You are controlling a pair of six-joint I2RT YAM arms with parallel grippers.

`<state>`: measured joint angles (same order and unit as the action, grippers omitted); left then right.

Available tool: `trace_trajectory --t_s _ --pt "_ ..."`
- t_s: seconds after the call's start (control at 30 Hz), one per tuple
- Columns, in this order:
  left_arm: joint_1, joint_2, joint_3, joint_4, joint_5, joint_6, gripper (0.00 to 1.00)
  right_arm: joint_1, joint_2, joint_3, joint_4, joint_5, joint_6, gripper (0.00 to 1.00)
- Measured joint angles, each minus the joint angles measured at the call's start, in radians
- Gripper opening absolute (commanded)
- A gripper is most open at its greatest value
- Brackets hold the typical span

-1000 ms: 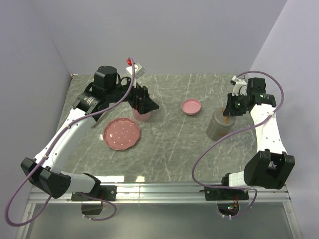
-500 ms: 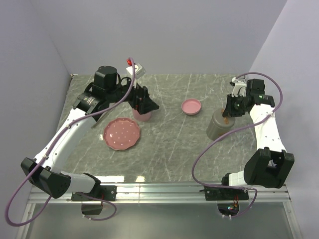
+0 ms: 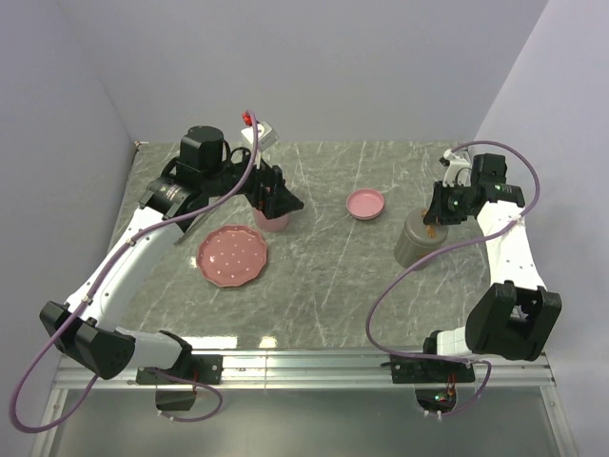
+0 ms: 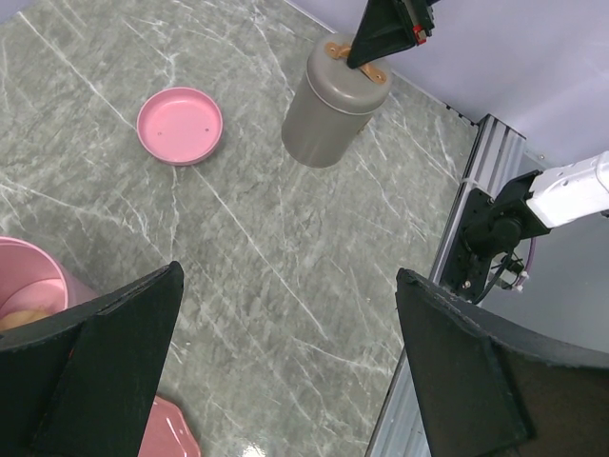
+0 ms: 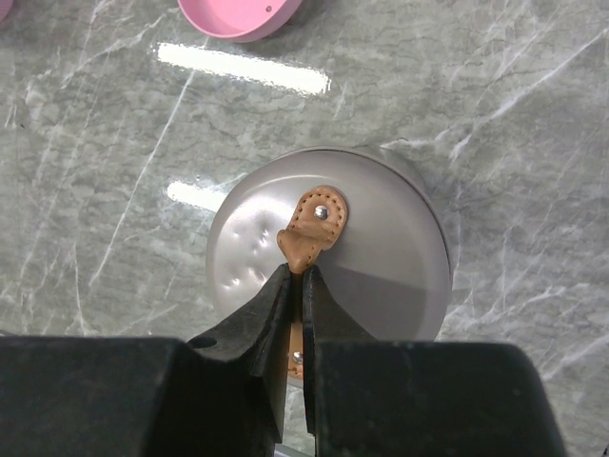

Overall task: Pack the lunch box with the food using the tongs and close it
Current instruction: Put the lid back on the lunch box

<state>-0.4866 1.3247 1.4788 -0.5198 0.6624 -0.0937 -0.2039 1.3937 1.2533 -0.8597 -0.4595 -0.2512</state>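
Note:
A grey canister (image 3: 415,242) stands at the right, with a tan leather strap (image 5: 313,227) on its lid (image 5: 381,248). My right gripper (image 5: 297,271) is shut on that strap from above, also seen in the top view (image 3: 436,217). My left gripper (image 3: 278,195) hangs open over the pink lunch box tub (image 3: 271,222); nothing is between its fingers (image 4: 114,362). A pale beige piece of food (image 4: 17,319) lies inside the tub (image 4: 33,276). The tub's pink lid (image 3: 365,204) lies apart on the table. A thin strip that looks like the tongs (image 3: 187,229) lies mostly hidden under the left arm.
The pink dotted plate (image 3: 233,255) sits in front of the tub and shows only its dots. A small white box with a red part is mounted on my left wrist. A metal rail (image 3: 304,367) runs along the near edge. Walls close in on the left, back and right.
The right wrist has shifted slightly above the grey canister while keeping its grip on the strap. The left arm has not moved.

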Motion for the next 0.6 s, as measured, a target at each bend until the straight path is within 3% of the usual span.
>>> trace_trajectory --t_s 0.07,0.2,0.53,0.6 --pt "0.0 0.0 0.0 0.0 0.003 0.0 0.99 -0.004 0.0 -0.003 0.002 -0.006 0.0 0.04" --pt "0.0 0.0 0.0 0.0 0.005 0.0 0.99 -0.008 0.0 -0.003 0.002 -0.016 0.0 0.23" --pt "0.0 0.0 0.0 0.0 0.011 0.002 1.0 -0.008 0.0 0.017 -0.03 -0.026 -0.001 0.39" --pt "0.0 0.0 0.0 0.0 0.014 0.002 0.99 -0.008 0.0 0.023 -0.044 -0.022 -0.001 0.47"
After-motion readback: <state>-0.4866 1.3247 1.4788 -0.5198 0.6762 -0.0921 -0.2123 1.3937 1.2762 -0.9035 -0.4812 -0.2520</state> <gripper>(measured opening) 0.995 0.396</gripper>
